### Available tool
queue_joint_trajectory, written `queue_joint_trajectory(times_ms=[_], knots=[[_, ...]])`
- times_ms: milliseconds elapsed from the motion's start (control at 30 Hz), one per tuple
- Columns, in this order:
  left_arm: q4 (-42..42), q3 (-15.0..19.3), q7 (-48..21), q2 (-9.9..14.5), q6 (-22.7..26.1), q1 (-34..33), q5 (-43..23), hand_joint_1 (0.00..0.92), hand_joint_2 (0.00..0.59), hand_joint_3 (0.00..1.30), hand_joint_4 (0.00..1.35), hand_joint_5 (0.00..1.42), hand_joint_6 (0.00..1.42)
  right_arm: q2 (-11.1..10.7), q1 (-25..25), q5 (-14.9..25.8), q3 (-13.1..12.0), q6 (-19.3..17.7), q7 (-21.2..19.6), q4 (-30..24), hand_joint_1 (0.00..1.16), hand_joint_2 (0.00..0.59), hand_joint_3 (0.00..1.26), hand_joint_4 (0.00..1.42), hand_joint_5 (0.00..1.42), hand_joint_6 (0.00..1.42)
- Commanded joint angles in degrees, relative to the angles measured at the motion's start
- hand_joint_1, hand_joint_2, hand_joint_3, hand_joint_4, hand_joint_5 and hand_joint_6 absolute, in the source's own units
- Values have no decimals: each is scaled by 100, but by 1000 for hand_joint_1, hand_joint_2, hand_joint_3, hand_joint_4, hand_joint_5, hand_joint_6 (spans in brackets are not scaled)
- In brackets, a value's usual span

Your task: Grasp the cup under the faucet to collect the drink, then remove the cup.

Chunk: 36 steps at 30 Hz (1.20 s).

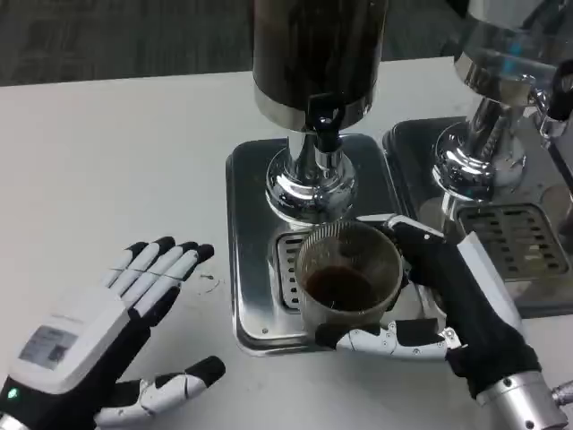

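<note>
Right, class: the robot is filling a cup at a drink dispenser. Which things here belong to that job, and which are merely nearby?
Part of the job:
cup, holding dark drink
right robot hand, gripping it
faucet
drip tray

Merely nearby:
left robot hand, open above the table
second dispenser

A clear plastic cup (347, 273) is held over a glossy polished-metal tray (253, 242), itself on a matt white table (116, 170).
</note>
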Motion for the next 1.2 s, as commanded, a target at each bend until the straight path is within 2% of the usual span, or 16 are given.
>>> queue_joint_trajectory(times_ms=[33, 333, 467, 700, 1200], knots=[[-139, 117, 18, 152, -5, 281, 36, 0, 212, 46, 0, 0, 0, -119, 101, 210, 13, -31, 230, -424, 1009, 117, 606, 662, 770, 929], [-460, 300, 116, 240, -138, 743, 140, 0, 208, 27, 0, 0, 0, -219, 300, 392, 126, -37, 599, -666, 1007, 118, 609, 670, 770, 930], [-568, 379, 366, 228, -292, 1021, 245, 0, 208, 7, 0, 0, 0, -267, 427, 499, 188, -35, 743, -872, 1003, 118, 609, 670, 770, 930], [-700, 501, 345, 189, -223, 1334, 222, 0, 205, 6, 0, 0, 0, -323, 682, 480, 267, -22, 921, -1149, 1004, 118, 609, 671, 770, 930], [-824, 469, 262, -22, -103, 1488, 144, 0, 202, 0, 0, 0, 0, -287, 803, 459, 313, 9, 946, -1320, 1004, 118, 609, 671, 770, 930]])
